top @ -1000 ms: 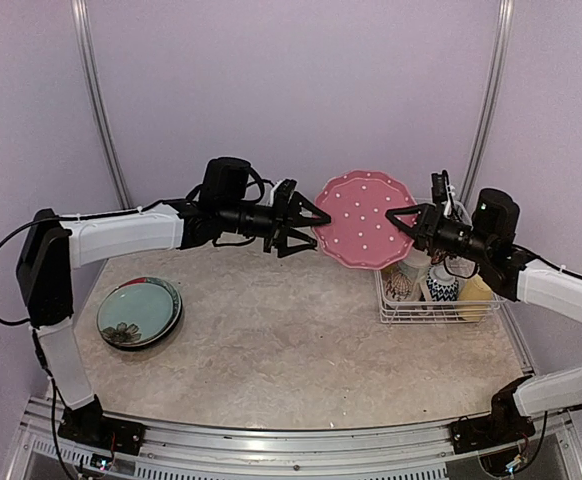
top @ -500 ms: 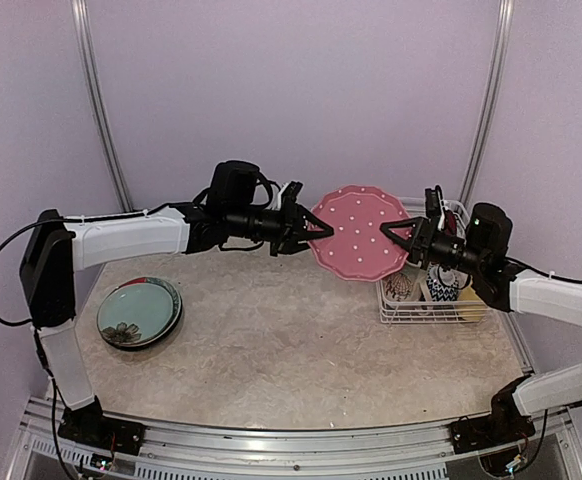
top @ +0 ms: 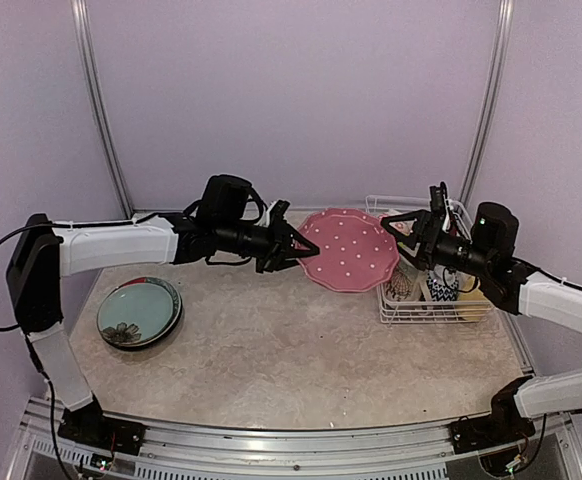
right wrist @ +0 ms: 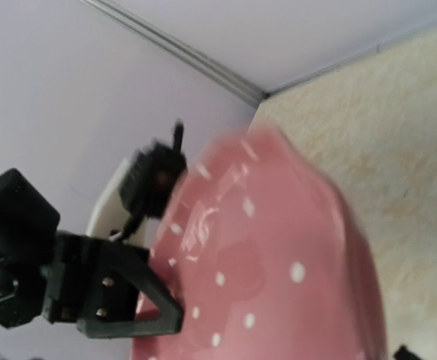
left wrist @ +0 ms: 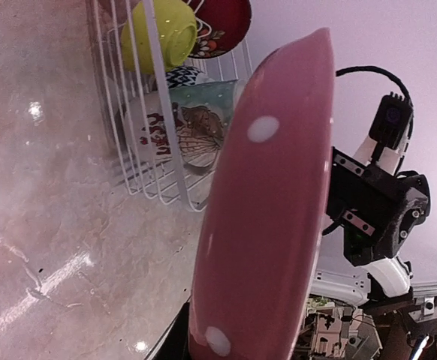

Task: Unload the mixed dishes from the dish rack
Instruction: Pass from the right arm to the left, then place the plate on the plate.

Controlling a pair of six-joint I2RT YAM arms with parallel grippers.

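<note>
A red plate with white dots (top: pixel 349 250) hangs tilted above the table, between my two arms. My left gripper (top: pixel 293 250) is shut on its left rim; in the left wrist view the red plate (left wrist: pixel 267 210) fills the middle edge-on. My right gripper (top: pixel 399 240) stands open at the plate's right rim, jaws spread wide apart. The white wire dish rack (top: pixel 403 312) sits at the right. It holds a lime-green bowl (left wrist: pixel 162 34), a red patterned bowl (left wrist: pixel 222 26) and patterned mugs (left wrist: pixel 192 124). In the right wrist view the red plate (right wrist: pixel 278 262) is blurred.
A stack of plates with a teal floral one on top (top: pixel 139 312) lies at the table's left. The back wall and two metal uprights (top: pixel 99 100) stand close behind the arms.
My left gripper shut on the plate's left rim, then my right gripper let go and opened. The plate dropped lower and tipped flatter, drifting slightly left.
</note>
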